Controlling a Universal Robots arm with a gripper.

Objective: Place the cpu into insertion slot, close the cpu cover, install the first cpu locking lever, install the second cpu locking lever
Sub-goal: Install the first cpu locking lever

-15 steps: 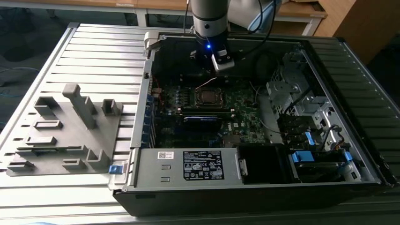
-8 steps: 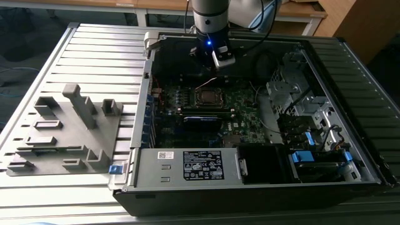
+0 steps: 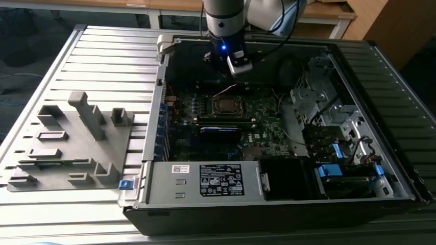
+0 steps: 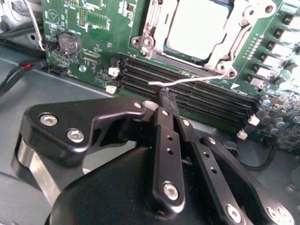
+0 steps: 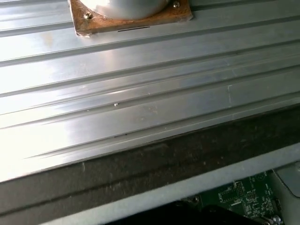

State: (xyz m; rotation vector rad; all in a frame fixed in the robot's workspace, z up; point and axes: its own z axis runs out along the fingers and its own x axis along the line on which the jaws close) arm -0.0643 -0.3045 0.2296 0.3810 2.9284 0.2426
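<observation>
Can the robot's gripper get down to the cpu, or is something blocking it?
Probably yes. The gripper hangs shut above the memory slots, beside the socket. The cpu sits with its silver top bare inside the cpu cover, and nothing lies over it.

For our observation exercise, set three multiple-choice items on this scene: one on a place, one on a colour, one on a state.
1. Where is the grey tray? A) at the exterior view's left of the computer case B) inside it C) on top of it
2. The light on the arm is A) red B) blue C) green
3. The cpu is A) in the jaws B) on the tray C) in its socket

A: the tray lies beside the case on the table.
B: it glows blue.
C: it sits framed on the board.
</observation>
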